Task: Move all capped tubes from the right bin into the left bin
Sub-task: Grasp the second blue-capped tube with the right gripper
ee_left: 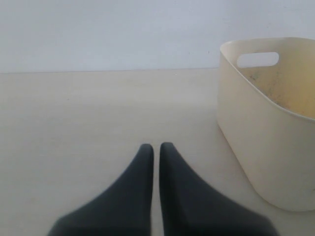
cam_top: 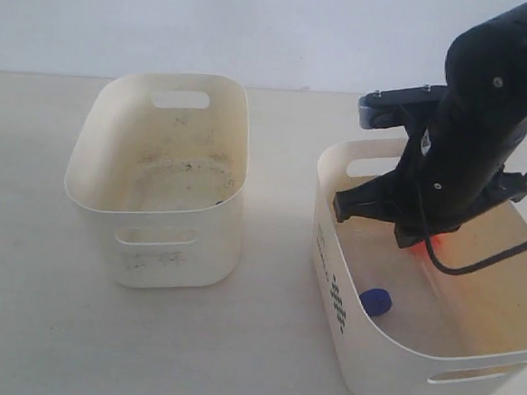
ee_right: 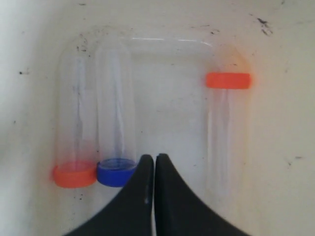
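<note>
Evidently a blue tube [ee_right: 115,142] is lying against an orange tube [ee_right: 74,137] on the floor of the right bin [cam_top: 360,371], with a lone orange tube [ee_right: 227,132] lying apart from them. The right gripper [ee_right: 155,158] is sitting between the blue and the lone one, its jaws pressed together on nothing. Doing this well is probably calling for opening, shifting over the lone tube's body and closing across it. The left bin [cam_top: 152,244] is standing well apart on the counter [cam_top: 262,342]. The left gripper [ee_left: 156,147], also pressed together, is hovering near it. The clear tube walls are fading into the bin floor, and the arm is hiding the fingertips in the exterior view.
</note>
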Tool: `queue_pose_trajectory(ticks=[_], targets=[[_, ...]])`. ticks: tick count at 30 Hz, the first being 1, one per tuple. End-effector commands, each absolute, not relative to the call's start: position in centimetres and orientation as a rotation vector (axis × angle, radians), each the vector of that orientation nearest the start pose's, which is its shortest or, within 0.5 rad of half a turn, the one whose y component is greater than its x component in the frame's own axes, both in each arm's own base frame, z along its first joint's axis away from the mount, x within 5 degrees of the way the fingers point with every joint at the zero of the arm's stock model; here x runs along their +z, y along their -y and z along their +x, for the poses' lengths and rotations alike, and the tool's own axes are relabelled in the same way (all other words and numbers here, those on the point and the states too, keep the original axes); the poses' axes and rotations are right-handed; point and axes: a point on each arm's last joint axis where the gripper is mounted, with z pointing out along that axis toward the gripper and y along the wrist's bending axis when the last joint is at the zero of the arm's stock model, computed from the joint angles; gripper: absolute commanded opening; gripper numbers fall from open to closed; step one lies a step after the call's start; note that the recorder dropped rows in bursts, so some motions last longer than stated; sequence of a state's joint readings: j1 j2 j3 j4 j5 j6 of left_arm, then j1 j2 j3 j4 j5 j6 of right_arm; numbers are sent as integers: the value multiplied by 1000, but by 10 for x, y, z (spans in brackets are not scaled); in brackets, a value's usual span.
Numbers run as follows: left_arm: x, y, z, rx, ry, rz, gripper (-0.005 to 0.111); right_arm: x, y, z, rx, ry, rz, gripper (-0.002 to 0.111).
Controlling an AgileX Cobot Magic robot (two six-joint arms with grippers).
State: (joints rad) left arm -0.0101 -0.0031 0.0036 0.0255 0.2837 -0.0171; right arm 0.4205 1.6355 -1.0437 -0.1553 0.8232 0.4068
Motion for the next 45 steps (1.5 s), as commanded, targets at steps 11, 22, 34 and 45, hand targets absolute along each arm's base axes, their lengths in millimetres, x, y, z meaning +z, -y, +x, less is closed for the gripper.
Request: queue_pose_trajectory(ticks=[11,22,34,45], targets=[[188,0,55,-8,-1764,-2,4,178,-116,283,-18,-2908,-161,0],[188,0,55,-8,-1762,-2,4,176,-118,285,16,-2898,-141,62],[188,0,55,-8,-1760,-2,4,169,-119,286,11,-2921,-124,70],[188,0,55,-8,-1760,-2,4,132,-122,288,-28,-3037,-105,70]])
